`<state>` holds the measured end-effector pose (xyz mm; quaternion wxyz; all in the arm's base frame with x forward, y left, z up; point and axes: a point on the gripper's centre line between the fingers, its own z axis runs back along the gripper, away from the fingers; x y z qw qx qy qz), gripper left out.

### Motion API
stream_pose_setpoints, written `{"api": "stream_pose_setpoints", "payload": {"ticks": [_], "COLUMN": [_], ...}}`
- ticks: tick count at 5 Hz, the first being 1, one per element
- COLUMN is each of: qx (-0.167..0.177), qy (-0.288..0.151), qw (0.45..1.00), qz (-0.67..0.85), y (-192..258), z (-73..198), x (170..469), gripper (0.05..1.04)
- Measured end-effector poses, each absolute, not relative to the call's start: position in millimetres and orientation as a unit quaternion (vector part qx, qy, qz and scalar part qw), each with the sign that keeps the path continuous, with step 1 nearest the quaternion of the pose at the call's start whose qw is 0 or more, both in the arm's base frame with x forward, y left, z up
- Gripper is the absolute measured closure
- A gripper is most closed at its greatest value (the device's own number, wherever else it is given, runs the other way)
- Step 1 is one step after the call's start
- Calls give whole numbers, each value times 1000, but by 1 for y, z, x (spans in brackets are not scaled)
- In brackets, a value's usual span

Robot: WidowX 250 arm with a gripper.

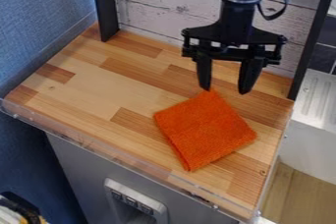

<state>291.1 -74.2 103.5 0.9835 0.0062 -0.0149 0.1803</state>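
The black gripper [225, 91] hangs down over the back right part of the wooden counter, open, its two fingers apart with nothing between them. An orange cloth [205, 129], folded into a rough square, lies flat on the counter [85, 85] just in front of the gripper. One corner of the cloth points up toward the left fingertip; whether they touch, I cannot tell.
A whitewashed plank wall [157, 7] stands behind the counter between two black posts. A clear strip [85, 143] runs along the front edge. Right of the counter is a white metal unit [315, 115], and a blue wall [39, 16] is at left.
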Motion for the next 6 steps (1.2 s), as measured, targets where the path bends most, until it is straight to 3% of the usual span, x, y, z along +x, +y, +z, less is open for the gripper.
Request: {"api": "stream_pose_setpoints", "payload": {"ticks": [1,2,3,6], "qx": [-4,-4,-1,5], "qy": [-18,-13,-3,10], "qw": [982,981,981,980], "qz": [186,195,196,198], "y": [-78,-79,-79,-67], "z": [102,92,81,41], "x": [293,294,292,293], "gripper": [722,930,1016,1019]}}
